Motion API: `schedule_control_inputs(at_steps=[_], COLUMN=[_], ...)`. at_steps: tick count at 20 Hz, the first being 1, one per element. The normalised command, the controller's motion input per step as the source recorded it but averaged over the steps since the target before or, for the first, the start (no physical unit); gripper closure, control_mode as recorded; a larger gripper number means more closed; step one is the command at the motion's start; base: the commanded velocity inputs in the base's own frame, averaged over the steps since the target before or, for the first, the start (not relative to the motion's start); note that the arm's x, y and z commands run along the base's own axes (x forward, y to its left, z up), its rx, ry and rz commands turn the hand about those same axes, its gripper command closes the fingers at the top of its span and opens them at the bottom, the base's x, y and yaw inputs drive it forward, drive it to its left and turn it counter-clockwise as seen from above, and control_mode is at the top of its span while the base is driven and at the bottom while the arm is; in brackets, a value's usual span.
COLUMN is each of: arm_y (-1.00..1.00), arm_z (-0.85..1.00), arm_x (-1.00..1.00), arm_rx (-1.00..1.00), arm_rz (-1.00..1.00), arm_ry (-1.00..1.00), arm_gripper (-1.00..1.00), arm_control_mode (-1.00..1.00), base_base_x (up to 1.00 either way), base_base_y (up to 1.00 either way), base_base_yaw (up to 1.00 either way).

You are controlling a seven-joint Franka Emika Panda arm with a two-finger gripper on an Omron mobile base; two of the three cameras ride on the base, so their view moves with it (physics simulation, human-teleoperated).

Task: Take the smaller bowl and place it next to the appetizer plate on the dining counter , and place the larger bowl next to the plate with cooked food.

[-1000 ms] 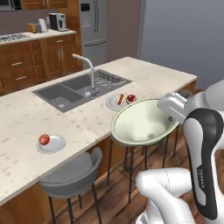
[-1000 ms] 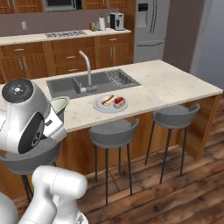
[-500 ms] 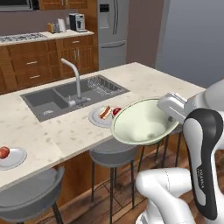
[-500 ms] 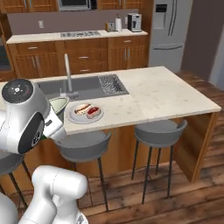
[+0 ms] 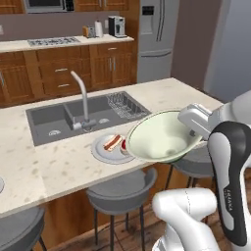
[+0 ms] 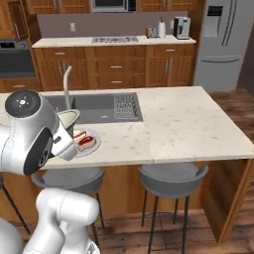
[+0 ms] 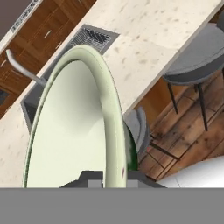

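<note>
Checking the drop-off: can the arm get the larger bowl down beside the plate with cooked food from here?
Probably yes. The end effector is shut on the larger bowl, held tilted just off the counter edge, close to the plate with cooked food. The dining counter beside that plate looks bare.

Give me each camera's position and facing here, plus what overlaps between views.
Left base view: behind the arm's left, facing the dining counter; arm at lower right holds the larger bowl beside the plate with cooked food.
Right base view: behind the arm's right; arm at lower left, same plate.
Hand view: on the hand, along the gripper, bowl rim clamped.
Shared: counter, sink, bowl.
</note>
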Motion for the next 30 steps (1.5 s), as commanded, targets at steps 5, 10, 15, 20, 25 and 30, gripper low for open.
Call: schedule_control_inputs(at_steps=[5,10,15,20,25,30], arm_y=[0.0,0.0,0.0,-0.09,-0.87,-0.93], arm_z=[0.0,0.0,0.0,-0.05,-0.34,-0.38], arm_x=[0.0,0.0,0.0,0.02,0.13,0.26], arm_rx=[0.0,0.0,0.0,0.0,0.0,0.0], arm_rz=[0.0,0.0,0.0,0.02,0.0,-0.01], arm_ry=[0.0,0.0,0.0,0.01,0.0,0.0], arm_gripper=[1.0,1.0,1.0,1.0,1.0,1.0], arm_control_mode=[1.0,1.0,1.0,-1.0,-1.0,-1.0], base_base_x=[0.82,0.46,0.25,0.22,0.0,0.0], base_base_y=[-0.02,-0.11,-0.28,-0.22,0.0,0.0], base_base_yaw=[0.33,0.3,0.24,0.16,0.0,0.0])
